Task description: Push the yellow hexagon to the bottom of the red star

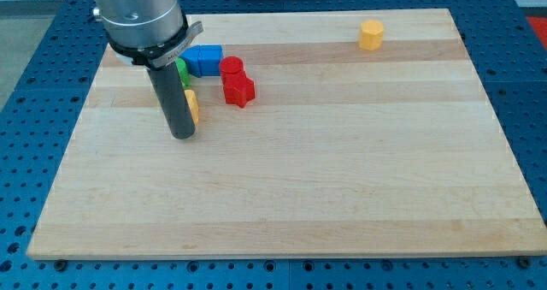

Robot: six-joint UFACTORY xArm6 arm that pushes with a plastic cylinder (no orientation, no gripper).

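Nearest, my tip (183, 135) rests on the wooden bench (342, 187); the yellow hexagon block (371, 34) sits well apart near the top-right corner, facing unclear, no hand present.

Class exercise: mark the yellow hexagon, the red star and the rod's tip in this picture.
yellow hexagon (371, 34): camera view, its top face.
red star (238, 90): camera view, its top face.
my tip (183, 134): camera view, rod's very end.

arm: enters from the frame's top edge at upper left, grey cylindrical housing with a flat mounting plate beneath | rod: dark, straight, nearly upright, dropping from the housing | my tip (183, 134): left-centre of the frame, resting down at worktop level | pose: housing hides the rod's upper end
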